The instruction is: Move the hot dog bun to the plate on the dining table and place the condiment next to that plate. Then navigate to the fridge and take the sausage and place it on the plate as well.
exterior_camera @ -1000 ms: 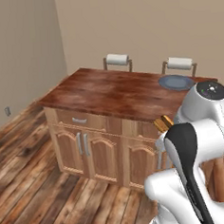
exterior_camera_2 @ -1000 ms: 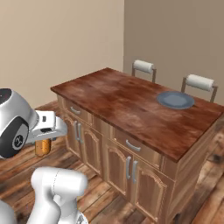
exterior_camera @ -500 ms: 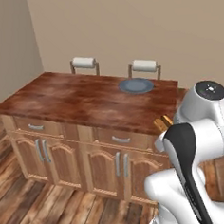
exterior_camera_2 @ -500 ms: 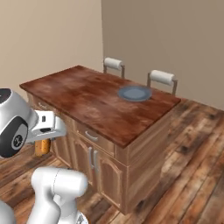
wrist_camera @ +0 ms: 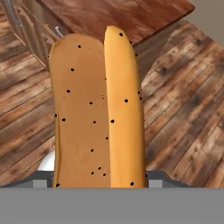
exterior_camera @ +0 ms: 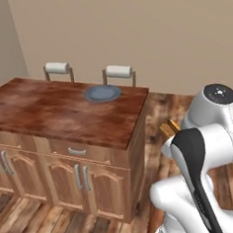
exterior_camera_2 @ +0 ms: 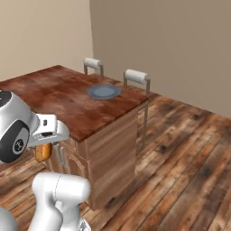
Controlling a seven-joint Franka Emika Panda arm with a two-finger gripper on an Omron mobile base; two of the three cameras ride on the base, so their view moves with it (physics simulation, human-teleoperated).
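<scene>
A: Hand state?
B: My hand (exterior_camera_2: pixel 43 146) is closed on the hot dog bun (wrist_camera: pixel 98 109), jaws spread wide round it, held over the wood floor (wrist_camera: pixel 183 109) off the tabletop's (exterior_camera: pixel 63 112) near corner.
A: Plate?
B: Blue-grey plate (exterior_camera: pixel 102 93) sits by the tabletop's far edge, before two chairs (exterior_camera: pixel 119 72).

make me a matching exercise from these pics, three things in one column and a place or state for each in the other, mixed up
Things:
1. hot dog bun
2. plate
3. chairs

Places or states:
A. pushed in at the far side of the dining table
B. lying bare on the tabletop near its far edge
C. held in the end effector, off the table

Pairs: 1-C, 2-B, 3-A
</scene>
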